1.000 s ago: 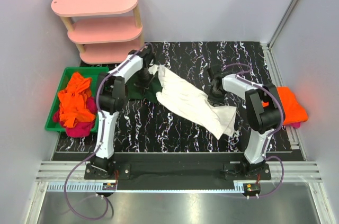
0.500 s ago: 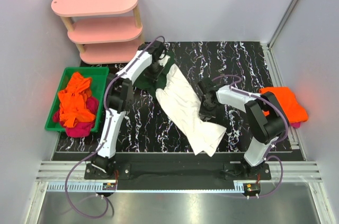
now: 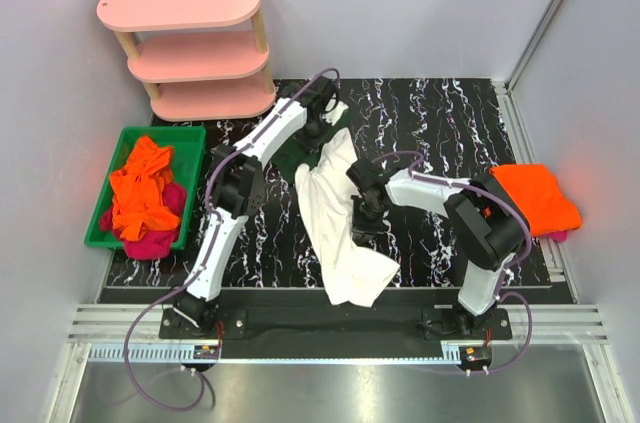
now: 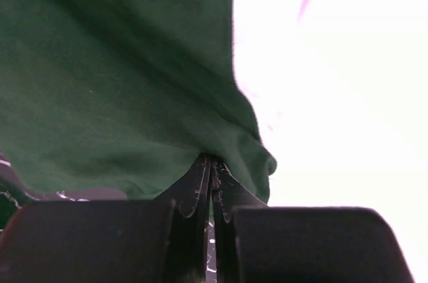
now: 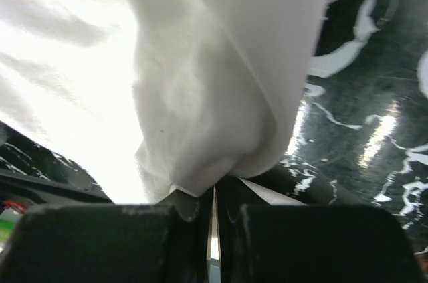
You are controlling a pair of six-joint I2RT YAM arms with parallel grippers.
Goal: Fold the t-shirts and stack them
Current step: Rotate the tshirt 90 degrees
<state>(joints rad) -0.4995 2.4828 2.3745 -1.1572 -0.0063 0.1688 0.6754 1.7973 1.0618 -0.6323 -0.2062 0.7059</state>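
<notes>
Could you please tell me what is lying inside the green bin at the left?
Crumpled orange t-shirts lie on a magenta one in the green bin; anything beneath them is covered.

Left hand (image 4: 211, 164) at bottom centre, its two black fingers (image 4: 189, 191) pressed together on a fold of the t-shirt (image 4: 120, 82), dark green cloth draped across the upper left, blown-out white on the right, sliver of black marbled bench (image 4: 67, 195) at lower left.
</notes>
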